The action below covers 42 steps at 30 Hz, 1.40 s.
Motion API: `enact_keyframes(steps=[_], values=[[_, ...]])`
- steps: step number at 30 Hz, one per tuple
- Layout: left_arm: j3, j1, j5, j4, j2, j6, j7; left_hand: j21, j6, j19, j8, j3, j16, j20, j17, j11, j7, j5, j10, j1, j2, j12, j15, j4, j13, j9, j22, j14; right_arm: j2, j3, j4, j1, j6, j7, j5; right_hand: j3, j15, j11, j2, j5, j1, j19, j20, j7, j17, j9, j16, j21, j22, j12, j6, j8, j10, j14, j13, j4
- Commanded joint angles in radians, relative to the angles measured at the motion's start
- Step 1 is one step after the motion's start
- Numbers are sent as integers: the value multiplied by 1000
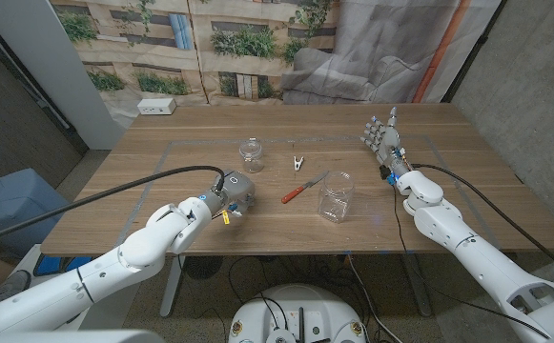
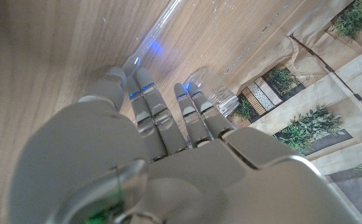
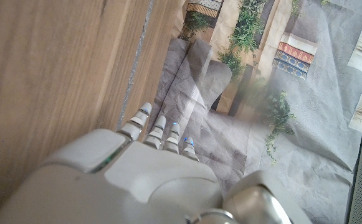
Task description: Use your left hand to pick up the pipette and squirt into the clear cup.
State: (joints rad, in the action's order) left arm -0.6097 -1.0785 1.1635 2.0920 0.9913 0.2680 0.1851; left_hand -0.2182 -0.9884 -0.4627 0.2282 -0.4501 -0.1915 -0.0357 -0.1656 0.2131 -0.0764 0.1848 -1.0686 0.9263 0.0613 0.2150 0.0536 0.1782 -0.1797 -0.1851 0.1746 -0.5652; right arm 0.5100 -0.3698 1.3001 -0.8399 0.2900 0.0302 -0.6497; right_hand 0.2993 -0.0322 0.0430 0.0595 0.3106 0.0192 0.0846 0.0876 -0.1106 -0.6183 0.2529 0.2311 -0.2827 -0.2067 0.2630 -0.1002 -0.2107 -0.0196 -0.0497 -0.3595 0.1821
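I see a knife (image 1: 303, 187), red-handled, lying on the table (image 1: 467, 152) just left of the clear cup (image 1: 336, 196), untouched. My left robot hand (image 1: 235, 193) sits near the table's front edge, left of the knife and apart from it, fingers partly closed and holding the clear pipette; a small glass jar (image 1: 251, 152) stands beyond it. My right robot hand (image 1: 383, 139) stands at the right side, fingers straight and empty. A clip (image 1: 298, 164) lies behind the knife.

Knife (image 1: 303, 188) lies just left of clear cup (image 1: 336, 196).
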Motion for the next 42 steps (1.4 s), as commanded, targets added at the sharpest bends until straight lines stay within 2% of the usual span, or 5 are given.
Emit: enact_keyframes(steps=[1,20,42], values=[[-4,-2,9,-7,0,8,0,-4,-19,-9,4,5,-1,-4,-3,5,20,3,-28,12,-1,6,140,-3,-3,-4,2,-18,0,0,-1,0,0,0,0,7,-83,8,58,5,0,4,-1,-9,-5,2,6,-7,-5,2,1,-6,0,-7,-5,1],[0,7,13,-14,1,4,-29,-2,-43,-17,7,12,-4,-7,-4,6,11,4,-58,22,3,10,149,-2,-6,-8,2,-54,0,0,-1,0,0,1,0,6,-82,8,58,5,0,3,0,-8,-5,2,6,-6,-5,3,3,-7,0,-8,-6,1],[41,-6,0,34,14,20,-45,2,-42,-15,1,19,1,-7,-3,7,6,4,-61,32,0,5,156,0,-7,-10,2,-73,0,0,-1,0,0,0,0,7,-80,6,58,5,0,3,0,-9,-5,2,6,-7,-5,2,2,-7,-1,-7,-6,0]])
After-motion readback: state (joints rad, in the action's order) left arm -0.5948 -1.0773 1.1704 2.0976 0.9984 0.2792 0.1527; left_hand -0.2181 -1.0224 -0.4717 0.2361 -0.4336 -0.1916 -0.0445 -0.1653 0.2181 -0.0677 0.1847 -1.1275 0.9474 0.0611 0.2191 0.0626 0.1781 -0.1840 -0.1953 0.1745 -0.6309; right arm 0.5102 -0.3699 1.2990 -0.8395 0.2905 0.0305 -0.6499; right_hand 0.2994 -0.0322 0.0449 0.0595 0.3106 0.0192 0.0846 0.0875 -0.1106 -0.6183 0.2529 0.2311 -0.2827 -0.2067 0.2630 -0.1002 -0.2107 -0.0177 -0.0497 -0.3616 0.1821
